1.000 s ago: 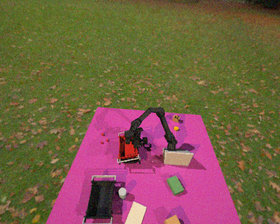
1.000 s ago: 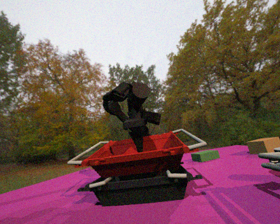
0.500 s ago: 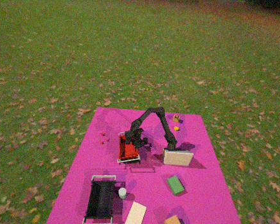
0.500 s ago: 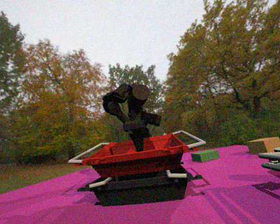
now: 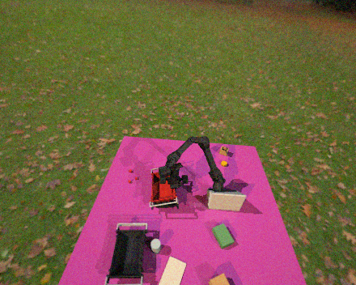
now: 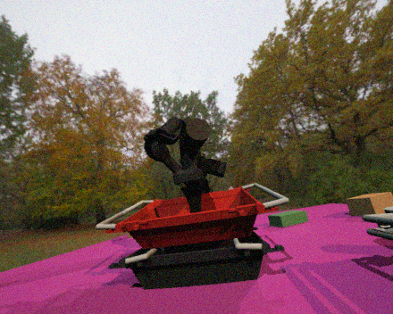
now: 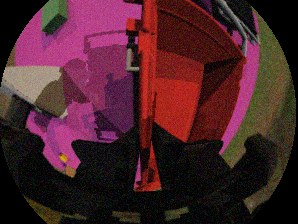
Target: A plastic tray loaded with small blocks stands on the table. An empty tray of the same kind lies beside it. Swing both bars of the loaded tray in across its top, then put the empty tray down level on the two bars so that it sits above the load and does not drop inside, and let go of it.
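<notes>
The empty red tray (image 5: 163, 193) (image 6: 197, 234) (image 7: 175, 95) is upright over a black tray (image 6: 202, 272), its own white bars out over its ends. The black tray stands on the table; its two wire bars, one at the left (image 6: 140, 258) and one at the right (image 6: 248, 245), are swung in. The red tray's underside is at about bar height; I cannot tell whether it touches both bars. It looks nearly parallel to the black rim. The load is hidden beneath. My gripper (image 6: 194, 207) (image 7: 147, 123) is shut on the red tray's long side wall.
Another black tray (image 5: 128, 253) stands near the front left, a white cylinder (image 5: 155, 245) beside it. A beige box (image 5: 226, 201) is by the arm's base, with a green block (image 5: 223, 236) (image 6: 288, 218) nearer the front. Small red pieces (image 5: 137, 178) lie left of the red tray.
</notes>
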Tool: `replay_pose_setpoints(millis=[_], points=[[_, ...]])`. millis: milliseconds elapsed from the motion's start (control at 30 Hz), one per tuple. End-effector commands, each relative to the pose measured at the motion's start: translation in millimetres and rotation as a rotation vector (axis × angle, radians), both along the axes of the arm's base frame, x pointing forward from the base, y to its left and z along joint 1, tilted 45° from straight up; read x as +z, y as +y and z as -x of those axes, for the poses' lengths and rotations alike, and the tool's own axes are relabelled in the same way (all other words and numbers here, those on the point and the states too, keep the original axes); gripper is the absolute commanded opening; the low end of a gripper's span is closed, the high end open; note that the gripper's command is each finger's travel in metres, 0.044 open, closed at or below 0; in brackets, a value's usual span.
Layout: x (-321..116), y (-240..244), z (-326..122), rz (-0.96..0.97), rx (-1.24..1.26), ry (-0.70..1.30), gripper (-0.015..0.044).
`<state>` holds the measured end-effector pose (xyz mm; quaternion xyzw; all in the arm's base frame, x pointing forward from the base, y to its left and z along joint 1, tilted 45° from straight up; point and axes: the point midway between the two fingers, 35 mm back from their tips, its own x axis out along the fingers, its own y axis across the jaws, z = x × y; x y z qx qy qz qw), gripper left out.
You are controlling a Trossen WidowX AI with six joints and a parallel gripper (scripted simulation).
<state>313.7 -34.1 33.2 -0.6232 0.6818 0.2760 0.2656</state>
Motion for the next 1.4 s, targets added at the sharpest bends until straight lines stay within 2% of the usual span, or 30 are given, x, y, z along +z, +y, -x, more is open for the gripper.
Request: replay_pose_setpoints(millis=[0,1367], points=[[-1.3,-3.8,4.5,-0.002,-0.015,0.015,0.0],[-5.8,-8.5,8.3,-0.002,-0.015,0.015,0.0]])
